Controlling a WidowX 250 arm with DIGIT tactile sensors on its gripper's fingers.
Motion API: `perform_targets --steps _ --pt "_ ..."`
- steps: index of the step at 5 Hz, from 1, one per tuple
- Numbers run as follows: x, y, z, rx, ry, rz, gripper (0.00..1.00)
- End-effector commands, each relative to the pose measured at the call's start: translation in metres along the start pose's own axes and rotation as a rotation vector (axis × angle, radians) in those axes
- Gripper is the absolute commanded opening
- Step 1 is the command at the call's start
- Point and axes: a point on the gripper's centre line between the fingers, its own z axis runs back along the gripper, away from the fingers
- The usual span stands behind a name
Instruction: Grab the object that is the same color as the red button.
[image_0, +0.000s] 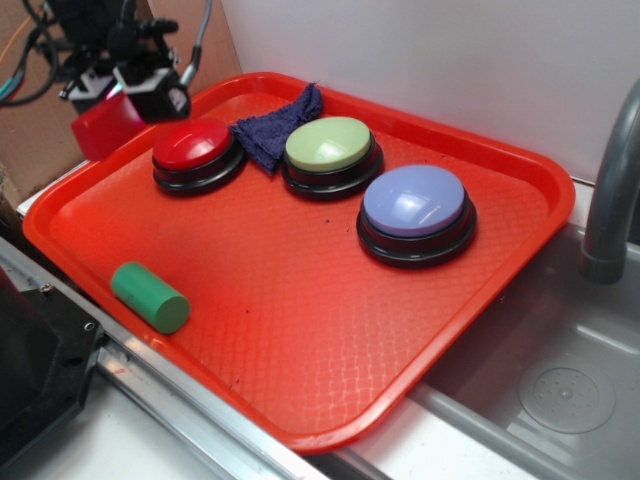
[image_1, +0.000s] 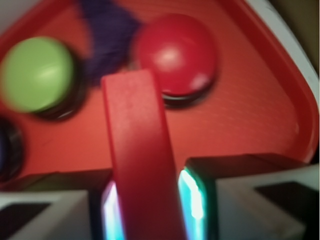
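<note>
The gripper (image_1: 145, 205) pinches the red block (image_1: 137, 150) between its two glowing pads (image_1: 191, 197), the bar jutting forward out of the jaws; in the exterior view the gripper (image_0: 120, 95) holds the block (image_0: 105, 125) raised above the tray's (image_0: 300, 330) far-left rim, just left of the red button (image_0: 195, 148); right of that button lie a dark blue cloth (image_0: 275, 128), then the green button (image_0: 330, 150), then the lavender button (image_0: 415, 208); a green cylinder (image_0: 150, 297) lies well in front of the red button.

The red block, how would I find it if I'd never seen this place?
Start at the big red plastic tray and go to its far left corner, above the round glossy red button. There the robot gripper pinches a small plain matte red rectangular block, the only thing off the tray.
</note>
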Motion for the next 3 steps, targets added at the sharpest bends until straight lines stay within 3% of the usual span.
perform_targets --steps 1,3 --pt "-0.008 -0.018 0.052 -0.023 -0.03 -0.242 0.0" --pt "-0.015 -0.018 0.036 0.003 0.06 -0.277 0.0"
